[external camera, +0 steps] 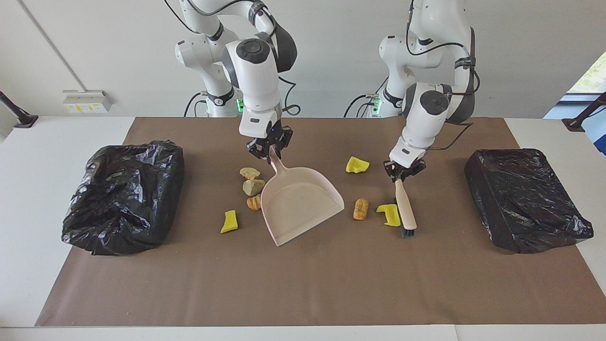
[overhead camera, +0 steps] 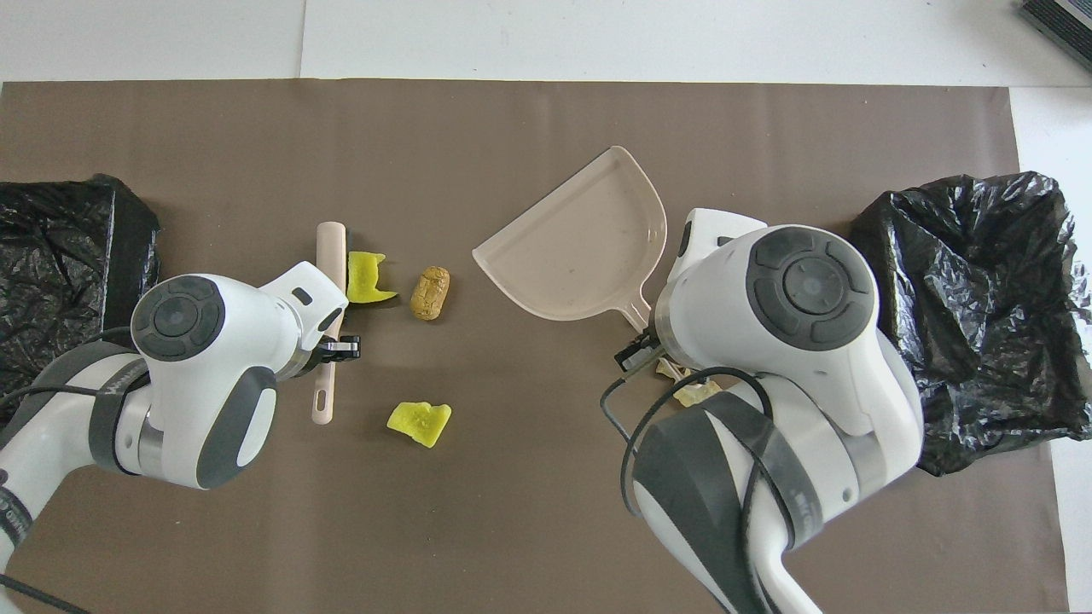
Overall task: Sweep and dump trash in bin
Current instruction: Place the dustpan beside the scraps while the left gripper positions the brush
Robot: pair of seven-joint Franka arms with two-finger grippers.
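Seven trash lumps (external camera: 361, 209) unswept on the counter (external camera: 303, 284); dustpan (external camera: 299, 201) empty.
Right hand (external camera: 268, 148) clamps dustpan handle, upper centre; left hand (external camera: 401, 173) grips brush (external camera: 405, 207), centre right; sweeping, dumping remain.

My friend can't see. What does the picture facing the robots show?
The right end effector lifts a pink dustpan by its handle, while the left end effector holds a brush beside a yellow lump. Black bags sit at both table ends.

no legible text, arm strap (overhead camera: 793, 499) lettering perhaps unreadable
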